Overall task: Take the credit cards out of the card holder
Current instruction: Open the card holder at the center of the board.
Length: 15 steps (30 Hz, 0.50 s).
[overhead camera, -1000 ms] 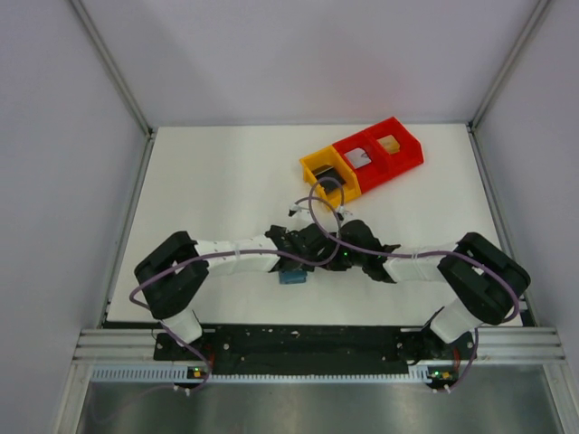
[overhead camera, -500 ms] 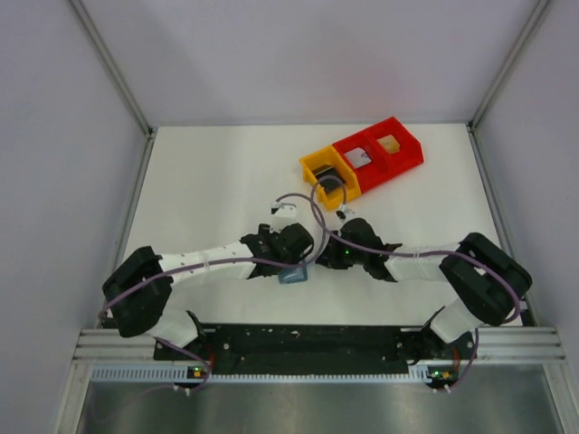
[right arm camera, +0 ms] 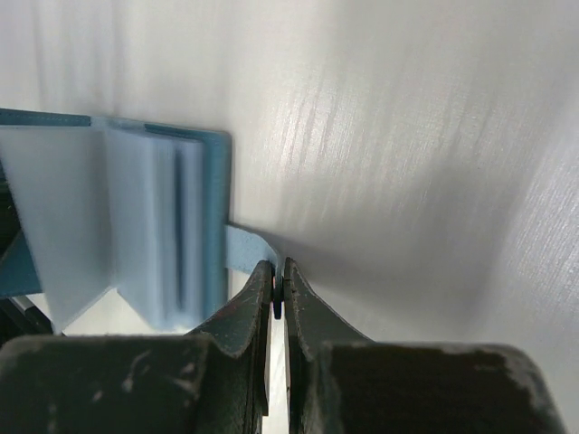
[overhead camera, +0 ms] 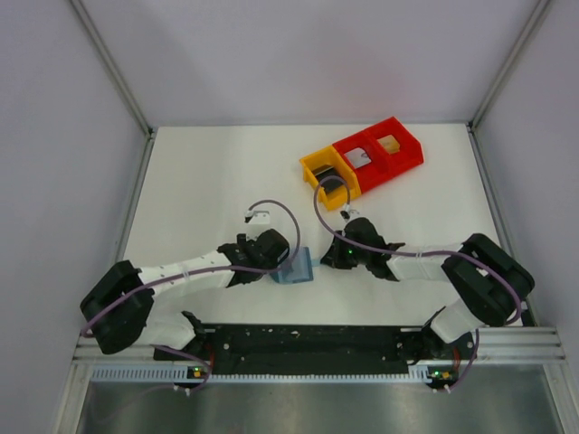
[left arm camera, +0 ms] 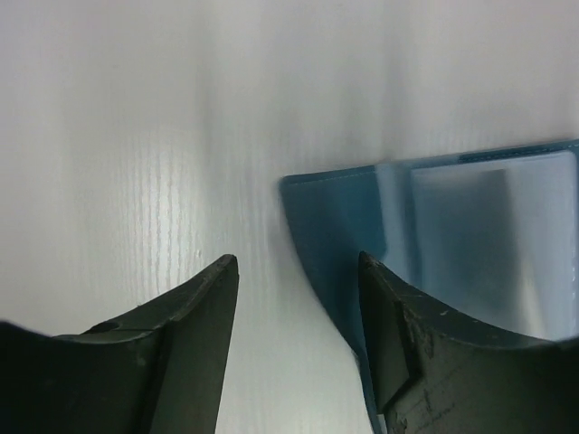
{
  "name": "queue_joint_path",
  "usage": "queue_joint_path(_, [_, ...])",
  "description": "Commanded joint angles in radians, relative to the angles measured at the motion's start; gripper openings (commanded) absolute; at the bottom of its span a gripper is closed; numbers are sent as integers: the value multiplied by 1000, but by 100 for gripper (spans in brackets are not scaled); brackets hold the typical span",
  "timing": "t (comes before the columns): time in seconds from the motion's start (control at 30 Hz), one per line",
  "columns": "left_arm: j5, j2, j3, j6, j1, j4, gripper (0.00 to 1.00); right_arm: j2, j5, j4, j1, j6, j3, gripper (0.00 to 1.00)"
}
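While white table (overhead camera: 199, 181) bears red-and-yellow bins (overhead camera: 409, 155) well beyond card holder (overhead camera: 297, 269), left gripper (left arm camera: 297, 271) sits at holder's left, jaws partly apart, one finger over its corner. Right gripper (right arm camera: 278, 276) at holder's right, pinching its tab (right arm camera: 242, 249). Holder lies open. Dark card (overhead camera: 331, 185), grey card (overhead camera: 360, 159), tan card (overhead camera: 389, 143) in bins.

A: Left arm, pose?
B: It reaches low from the lower left of the top view toward centre. The left gripper (overhead camera: 279, 265) has its fingers apart.
A: Right arm?
B: It stretches in from the lower right, forearm pointing left. The right gripper (overhead camera: 327, 260) is closed, pinching the card holder (right arm camera: 215, 199) by its tab.
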Motion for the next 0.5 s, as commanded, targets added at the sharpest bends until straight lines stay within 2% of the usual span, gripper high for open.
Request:
queue_joint_path(0.0, [73,-5,-43,8,41,35,59,-42,32,-30,-16,-25,3,0])
queue_joint_path(0.2, [148,0,-71,35,89,84,48,-72,36,-121,-16,-81,49,0])
queue_joint_path(0.3, [163,-5,-72,38,89,95,48,-91,3,-167,-16,-111,89,9])
queue_joint_path(0.4, [183,-15,-74,40,89,107,47,-124,-5,-234,-15,-140,132,25])
queue_joint_path(0.47, [200,-26,-80,40,87,120,46,-156,1,-262,-13,-154,157,29])
